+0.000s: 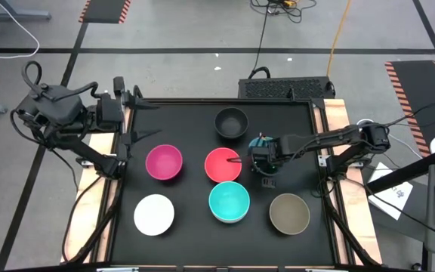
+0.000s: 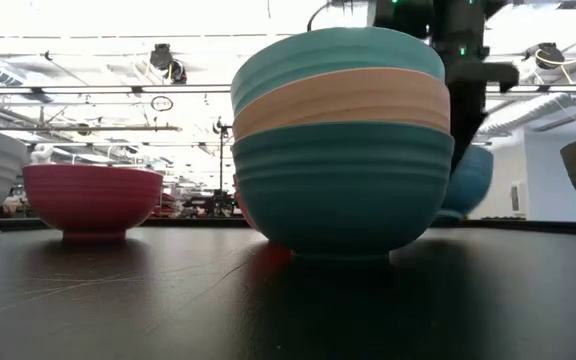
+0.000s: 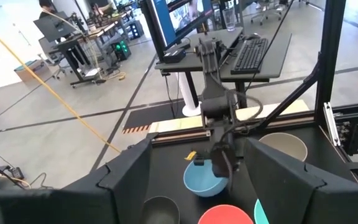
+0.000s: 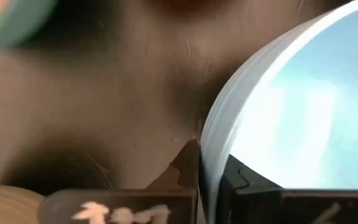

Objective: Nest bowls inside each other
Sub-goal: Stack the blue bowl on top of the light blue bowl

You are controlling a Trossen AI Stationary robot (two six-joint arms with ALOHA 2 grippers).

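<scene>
Left gripper (image 1: 138,102) waits at the table's far-left edge, fingers apart on nothing. White bowl (image 1: 154,214) and magenta bowl (image 1: 164,162) sit left, red bowl (image 1: 223,165) centre, cyan stack (image 1: 229,202) just nearer. Right gripper (image 1: 260,153) pinches the blue bowl's (image 3: 204,180) rim, beside the red bowl's right edge; open table lies between them
</scene>
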